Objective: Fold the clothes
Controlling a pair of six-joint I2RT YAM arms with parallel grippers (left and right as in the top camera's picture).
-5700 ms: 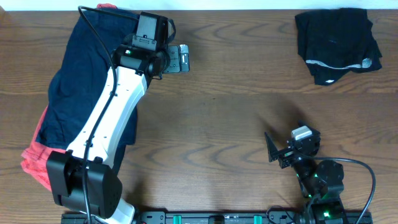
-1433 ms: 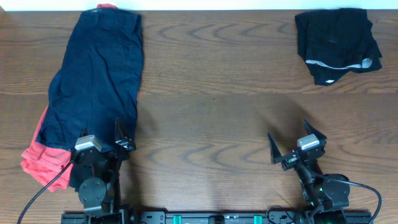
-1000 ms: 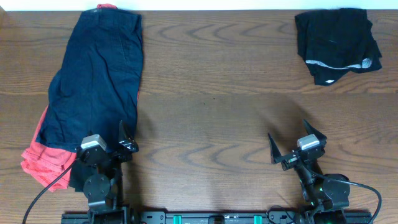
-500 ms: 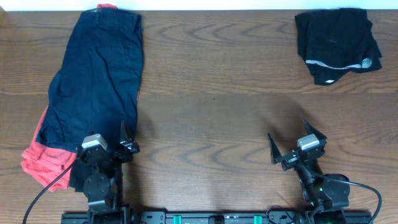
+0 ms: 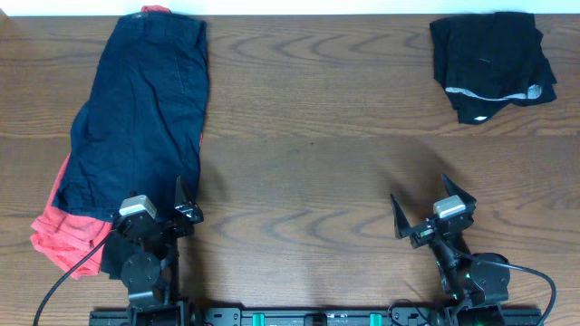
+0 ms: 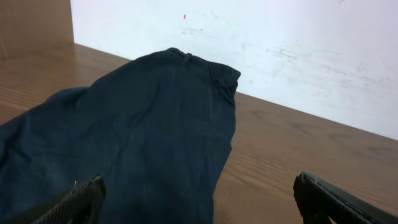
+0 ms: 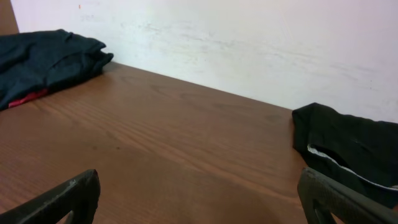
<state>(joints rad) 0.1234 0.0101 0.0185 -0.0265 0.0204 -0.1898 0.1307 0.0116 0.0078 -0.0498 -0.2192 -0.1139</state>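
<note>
Navy shorts (image 5: 136, 109) flat on left side of bench (image 5: 308, 163), lying over red garment (image 5: 56, 237). Black garment (image 5: 489, 59) bunched at far right corner. Left fingers (image 6: 81, 198) spread wide, empty, by shorts' near end. Right fingers (image 7: 71, 194) spread wide, empty, over bare wood

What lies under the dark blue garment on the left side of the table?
A red garment shows at its near-left corner and far end; the dark blue garment hides the rest.
</note>
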